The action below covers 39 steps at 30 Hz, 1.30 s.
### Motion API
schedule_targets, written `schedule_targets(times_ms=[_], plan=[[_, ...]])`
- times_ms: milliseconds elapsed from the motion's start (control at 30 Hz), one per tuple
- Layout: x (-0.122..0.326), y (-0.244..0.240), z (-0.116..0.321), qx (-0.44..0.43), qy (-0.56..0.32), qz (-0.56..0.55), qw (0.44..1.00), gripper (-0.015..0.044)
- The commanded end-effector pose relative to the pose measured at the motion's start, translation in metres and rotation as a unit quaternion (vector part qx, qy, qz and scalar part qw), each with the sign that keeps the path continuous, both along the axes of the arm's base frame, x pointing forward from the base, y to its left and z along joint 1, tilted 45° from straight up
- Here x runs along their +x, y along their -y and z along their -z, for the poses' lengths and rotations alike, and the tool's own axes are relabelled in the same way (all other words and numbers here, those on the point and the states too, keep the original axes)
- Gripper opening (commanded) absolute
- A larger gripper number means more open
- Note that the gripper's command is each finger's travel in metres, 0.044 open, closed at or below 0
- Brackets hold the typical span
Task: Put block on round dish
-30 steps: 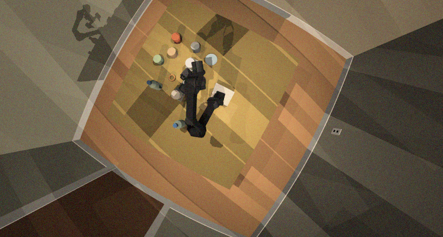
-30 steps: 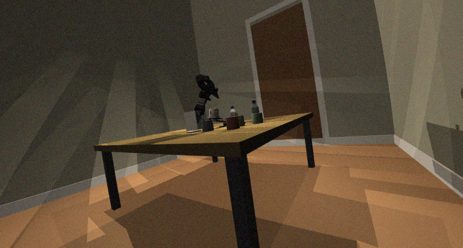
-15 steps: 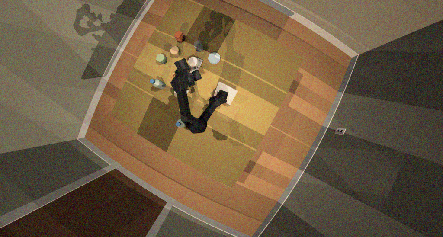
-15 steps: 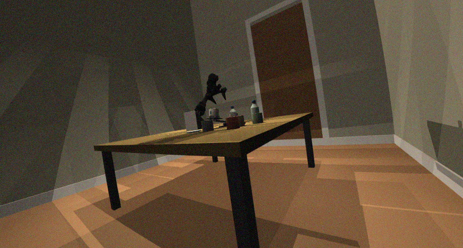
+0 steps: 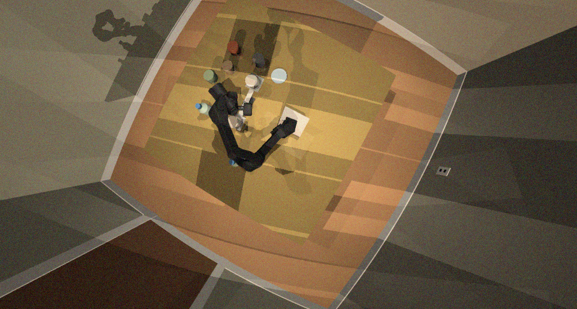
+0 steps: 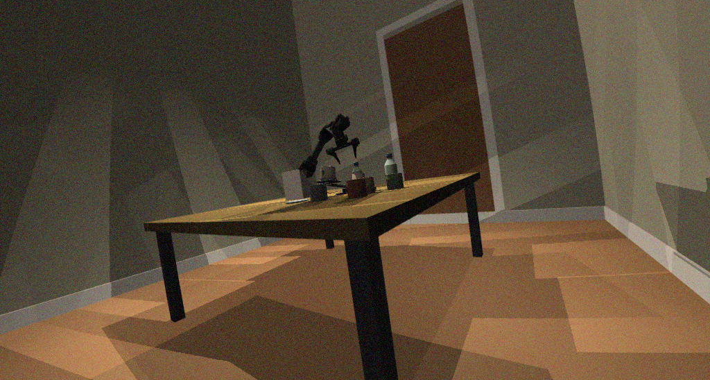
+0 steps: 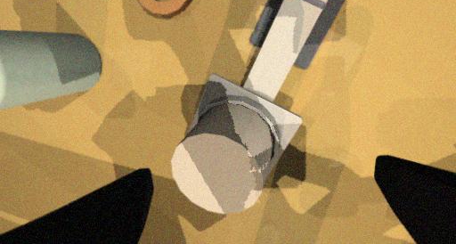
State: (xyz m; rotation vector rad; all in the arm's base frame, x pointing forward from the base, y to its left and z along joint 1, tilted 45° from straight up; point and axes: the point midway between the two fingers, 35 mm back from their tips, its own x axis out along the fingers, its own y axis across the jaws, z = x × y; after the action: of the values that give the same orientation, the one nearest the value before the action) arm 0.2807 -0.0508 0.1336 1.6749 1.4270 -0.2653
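Note:
The balance beam [image 5: 248, 95] [image 7: 276, 61] carries an inverted cup on each end plate. One pale cup [image 5: 252, 80] [image 6: 328, 173] stands on the raised end, near the round pale-blue dish [image 5: 278, 75] [image 6: 297, 200]. The other cup [image 5: 235, 120] [image 7: 223, 172] stands on the lower end, partly shadowed, and in the wrist view its plate [image 7: 291, 121] shows around it. My gripper [image 6: 347, 159] [image 7: 263, 173] is open and empty above this lower cup, with the cup between its fingertips in the wrist view. The fingertips cannot be made out in the top view. No block is visible.
A bottle [image 5: 203, 107] [image 6: 390, 166] [image 7: 49, 68] and an orange ring [image 7: 165, 5] lie near the lower cup. Another bottle [image 5: 232, 162] is under my elbow. Green [image 5: 209, 75], brown [image 5: 228, 66], red [image 5: 232, 47] and dark [image 5: 258, 60] cylinders stand beyond the balance.

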Motion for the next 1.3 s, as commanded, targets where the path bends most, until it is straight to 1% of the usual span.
schedule_targets(times_ms=[0, 367, 433, 633, 733, 1267], plan=[[0.009, -0.012, -0.002, 0.013, -0.054, 0.021, 0.998, 0.0440], [0.032, -0.058, -0.007, 0.035, -0.217, 0.092, 0.971, 0.0440], [0.034, -0.064, -0.008, 0.036, -0.235, 0.101, 0.966, 0.0440], [0.034, -0.065, -0.007, 0.036, -0.237, 0.102, 0.965, 0.0440], [0.036, -0.074, 0.002, 0.036, -0.237, 0.102, 0.965, 0.0440], [0.040, -0.089, 0.019, 0.036, -0.237, 0.102, 0.966, 0.0440]])
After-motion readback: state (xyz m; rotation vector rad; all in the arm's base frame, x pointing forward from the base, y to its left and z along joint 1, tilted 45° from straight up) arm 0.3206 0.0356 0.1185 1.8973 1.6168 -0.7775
